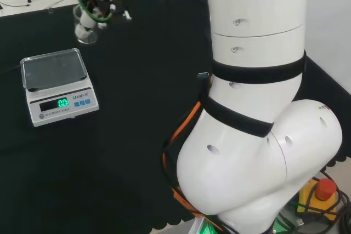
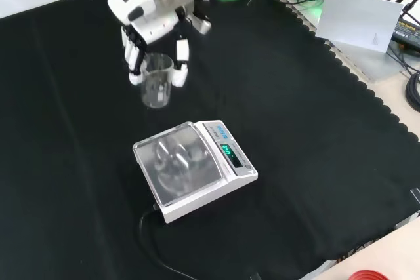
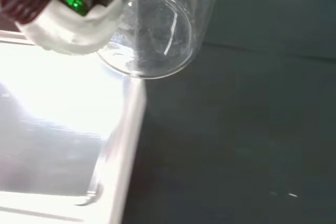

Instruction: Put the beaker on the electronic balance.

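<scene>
While the hand [image 2: 152, 27] is reaching down from the top of the front view, its fingers [image 2: 180, 57] are curling round the clear beaker [image 2: 157, 80], grasping it on both sides near the rim. The beaker is hanging upright between them, above the black cloth [image 2: 295, 122] and apart from the balance [image 2: 193, 168], which is sitting nearer the camera in that view, its steel pan [image 2: 177, 159] lying bare and its green display glowing on the front panel. In the head view the hand [image 1: 96, 1] is showing at the top left, with the beaker [image 1: 85, 31] below it, beyond the far edge of the balance [image 1: 57, 86] and a little to its right. In the wrist view the round base of the beaker [image 3: 152, 35] is looming close beside a white part of the hand [image 3: 73, 24], with the bright edge of the balance [image 3: 63, 145] lying beneath. A black cord [image 2: 154, 244] is trailing from the balance across the cloth.
</scene>
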You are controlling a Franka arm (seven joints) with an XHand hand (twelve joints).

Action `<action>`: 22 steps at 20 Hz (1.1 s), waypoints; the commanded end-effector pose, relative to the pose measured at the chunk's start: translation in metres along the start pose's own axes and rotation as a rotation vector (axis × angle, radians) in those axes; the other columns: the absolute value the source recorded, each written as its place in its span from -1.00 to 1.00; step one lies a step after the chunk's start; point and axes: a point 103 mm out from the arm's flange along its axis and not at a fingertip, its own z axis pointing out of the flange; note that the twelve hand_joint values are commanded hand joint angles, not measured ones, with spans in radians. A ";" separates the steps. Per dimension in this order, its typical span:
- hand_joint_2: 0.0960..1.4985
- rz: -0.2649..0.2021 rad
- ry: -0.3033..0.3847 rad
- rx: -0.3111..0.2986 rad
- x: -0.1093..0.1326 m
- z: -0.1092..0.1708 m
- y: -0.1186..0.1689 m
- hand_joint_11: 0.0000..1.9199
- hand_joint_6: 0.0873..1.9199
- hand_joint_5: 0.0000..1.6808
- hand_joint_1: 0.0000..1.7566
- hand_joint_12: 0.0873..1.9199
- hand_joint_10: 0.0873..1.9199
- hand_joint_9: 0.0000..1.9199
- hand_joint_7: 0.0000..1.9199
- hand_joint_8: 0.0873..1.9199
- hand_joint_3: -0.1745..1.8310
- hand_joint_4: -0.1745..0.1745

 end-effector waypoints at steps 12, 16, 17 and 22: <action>-0.13 -0.122 -0.034 0.073 0.074 0.042 0.025 0.28 -0.64 0.63 0.29 -0.09 -0.64 0.43 0.19 -0.10 -0.35 1.00; -0.13 -0.128 -0.029 0.092 0.075 0.055 0.032 0.28 -0.64 0.63 0.29 -0.09 -0.64 0.43 0.19 -0.10 -0.34 1.00; -0.13 -0.131 -0.031 0.096 0.076 0.058 0.033 0.28 -0.64 0.63 0.29 -0.08 -0.64 0.43 0.19 -0.10 -0.34 1.00; -0.13 -0.143 -0.032 0.108 0.083 0.066 0.039 0.28 -0.64 0.63 0.29 -0.08 -0.64 0.44 0.20 -0.10 -0.34 1.00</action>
